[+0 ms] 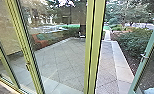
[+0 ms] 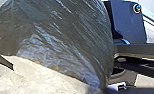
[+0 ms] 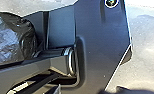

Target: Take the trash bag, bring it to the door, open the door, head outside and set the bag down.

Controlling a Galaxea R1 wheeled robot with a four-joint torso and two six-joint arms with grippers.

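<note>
"Which subject was at the centre of the close views?"

"The trash bag, of thin, dark, glossy plastic, creased and bulging. In the left wrist view it stood large before the lens, overlapping my dark body plate. In the right wrist view its rounded, wrinkled side appeared near the jointed bar of my own structure, above a pale, sunlit ground surface."

"What was the state of your end effectors?"

"I could not tell how far open my left gripper or my right gripper was, nor whether either had hold of the bag. Whether the bag hung free or rested on something was likewise unclear."

"And the surroundings, as seen from the head?"

"Yellow-green posts framed tall glass panes. Behind the glass lay a patio of square paving, with an orange-red object at its far left. Right of the central posts, a paved walkway with a pale border ran outward beside a leafy shrub. At the far right slanted a green-framed glass panel bearing a small metal fitting."
</note>
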